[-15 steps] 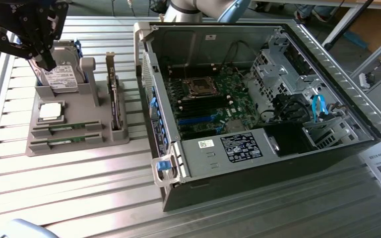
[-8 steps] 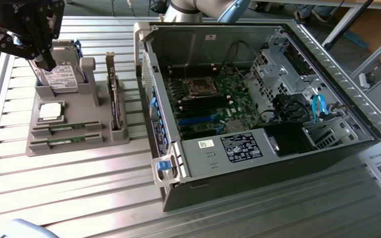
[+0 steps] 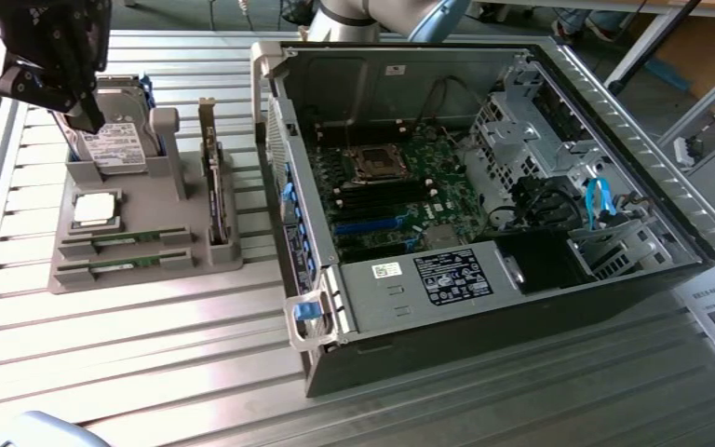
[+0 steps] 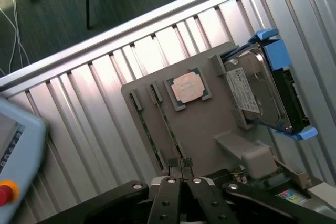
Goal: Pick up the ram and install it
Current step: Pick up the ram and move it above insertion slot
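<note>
Overhead, in the exterior view, the gripper (image 3: 88,116) hangs with its fingers pressed together and empty above the drive (image 3: 115,140). It is well apart from the ram sticks (image 3: 123,240), which stand on edge as thin green strips in two slots of the gray holder (image 3: 146,212) beside the open case (image 3: 457,186). The wrist view shows the gripper (image 4: 181,169) tips meeting in line with the ends of the ram sticks (image 4: 168,123), seen edge-on next to a square chip (image 4: 189,87), plus a pendant (image 4: 16,145) with a red button.
</note>
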You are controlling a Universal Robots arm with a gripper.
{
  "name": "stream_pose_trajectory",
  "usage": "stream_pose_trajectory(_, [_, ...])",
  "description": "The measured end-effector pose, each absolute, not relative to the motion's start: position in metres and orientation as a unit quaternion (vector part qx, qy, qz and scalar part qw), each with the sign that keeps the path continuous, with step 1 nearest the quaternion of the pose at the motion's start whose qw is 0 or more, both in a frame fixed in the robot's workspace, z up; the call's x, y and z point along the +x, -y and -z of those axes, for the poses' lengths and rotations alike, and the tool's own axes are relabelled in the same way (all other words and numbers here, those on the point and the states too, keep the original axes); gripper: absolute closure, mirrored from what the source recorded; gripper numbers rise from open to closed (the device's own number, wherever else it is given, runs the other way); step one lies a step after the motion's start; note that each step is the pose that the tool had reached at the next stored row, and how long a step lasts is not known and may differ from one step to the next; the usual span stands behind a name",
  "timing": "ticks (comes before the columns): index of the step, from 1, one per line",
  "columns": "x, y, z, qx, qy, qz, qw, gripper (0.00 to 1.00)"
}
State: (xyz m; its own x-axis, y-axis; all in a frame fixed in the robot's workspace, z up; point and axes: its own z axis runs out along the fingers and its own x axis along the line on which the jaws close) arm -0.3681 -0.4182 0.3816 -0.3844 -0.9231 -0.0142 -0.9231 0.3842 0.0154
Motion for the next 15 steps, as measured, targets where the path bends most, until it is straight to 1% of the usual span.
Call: stream_pose_trajectory(15, [-0.3681, 0.4182, -0.3816, -0.644, -0.765, -0.010, 0.000, 0.90])
